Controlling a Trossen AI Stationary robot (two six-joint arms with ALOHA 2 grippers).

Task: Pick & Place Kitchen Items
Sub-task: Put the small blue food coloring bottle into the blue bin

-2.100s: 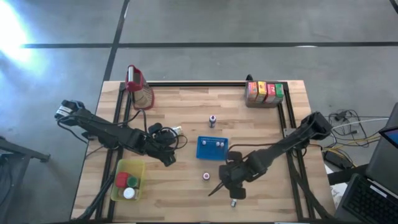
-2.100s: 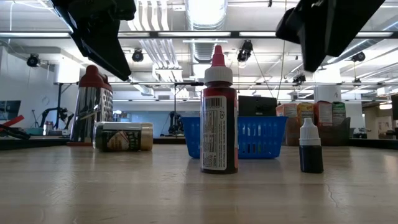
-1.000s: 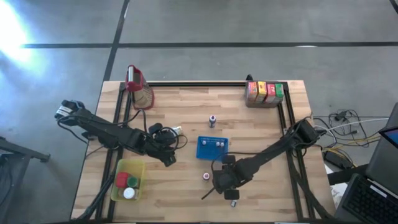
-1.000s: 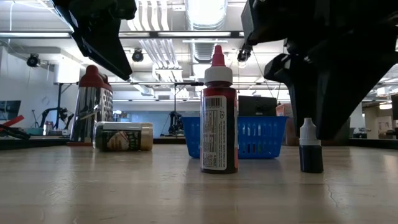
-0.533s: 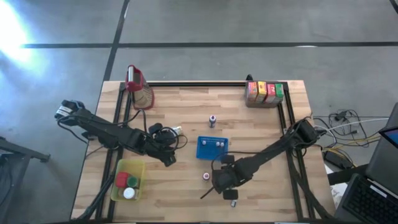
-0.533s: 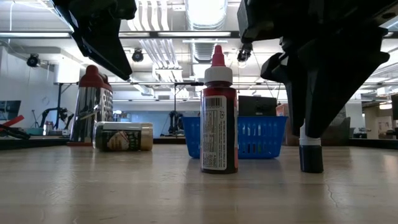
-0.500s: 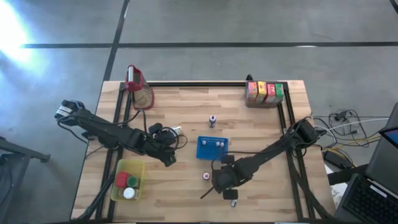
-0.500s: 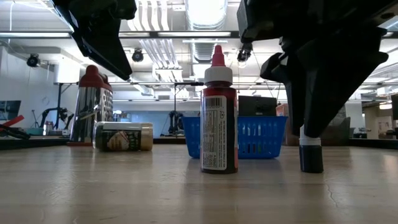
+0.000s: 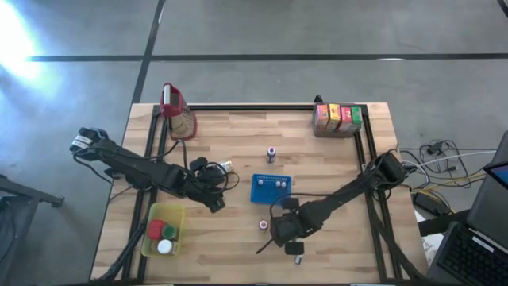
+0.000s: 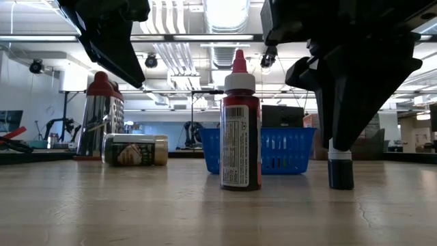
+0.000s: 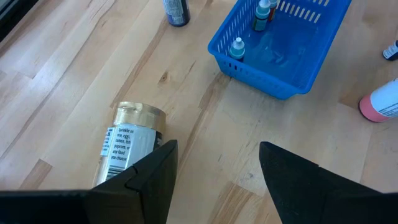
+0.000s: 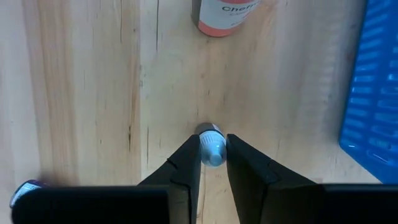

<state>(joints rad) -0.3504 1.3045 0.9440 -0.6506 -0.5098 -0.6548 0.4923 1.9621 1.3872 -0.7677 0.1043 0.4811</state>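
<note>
Light wood table point(image 9: 238, 151) is carrying a blue basket point(image 9: 271, 189), a yellow-green tray point(image 9: 151, 228) of lids, a row of cartons point(image 9: 338, 117), a red-topped box grater, a gold-lidded jar point(image 11: 129, 146) lying on its side, a red bottle point(image 10: 240, 130) standing, two small dropper bottles point(image 9: 271, 153) standing apart

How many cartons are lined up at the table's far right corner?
4, side by side in one row, seen from above: the orange carton, then the yellow carton, the red carton and the green carton nearest the table's right edge. None seems hidden.
</note>
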